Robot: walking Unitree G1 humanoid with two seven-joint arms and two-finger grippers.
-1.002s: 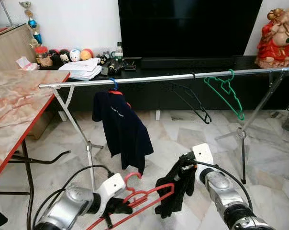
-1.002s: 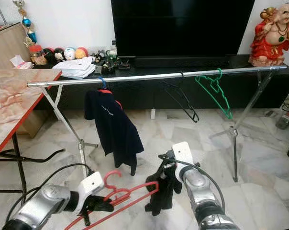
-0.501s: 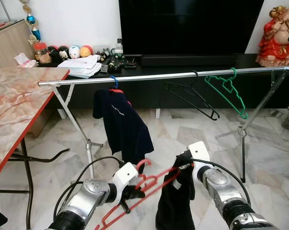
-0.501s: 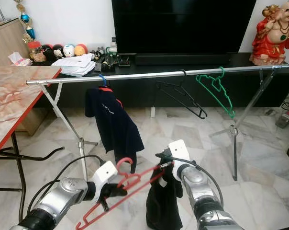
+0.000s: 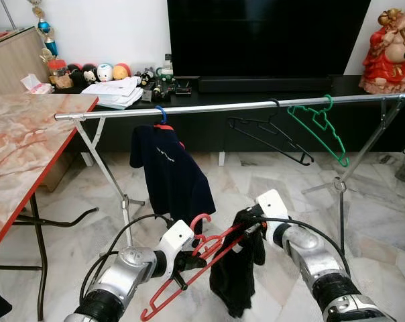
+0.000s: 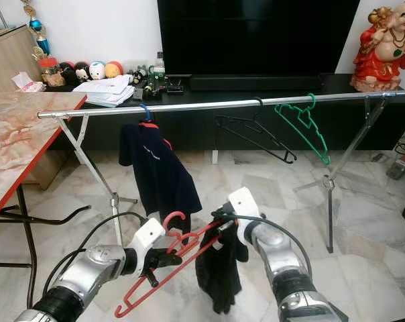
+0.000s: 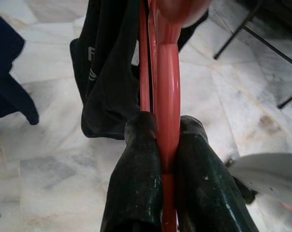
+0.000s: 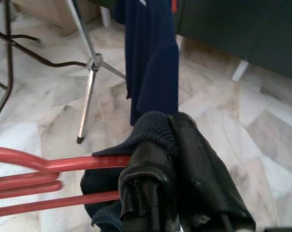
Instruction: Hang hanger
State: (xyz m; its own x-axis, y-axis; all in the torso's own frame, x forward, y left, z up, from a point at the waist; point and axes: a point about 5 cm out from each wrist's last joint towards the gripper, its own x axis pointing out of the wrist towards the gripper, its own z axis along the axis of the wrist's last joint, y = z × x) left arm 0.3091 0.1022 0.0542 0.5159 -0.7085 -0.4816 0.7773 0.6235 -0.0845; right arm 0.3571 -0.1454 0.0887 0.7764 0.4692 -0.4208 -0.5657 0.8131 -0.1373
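Left eye view: we note the red hanger (image 5: 189, 268) and dark garment (image 5: 237, 268) now sit higher at lower centre than a second ago, left tool (image 5: 187, 260) clamped on hanger, right tool (image 5: 246, 227) pinching garment, rail (image 5: 209, 107) still far.

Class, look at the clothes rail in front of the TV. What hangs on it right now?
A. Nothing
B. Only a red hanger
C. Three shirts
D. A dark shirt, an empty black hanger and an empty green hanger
D: on the rail hang a dark shirt, an empty black hanger and an empty green hanger; the red hanger is off the rail, low down in the left gripper.
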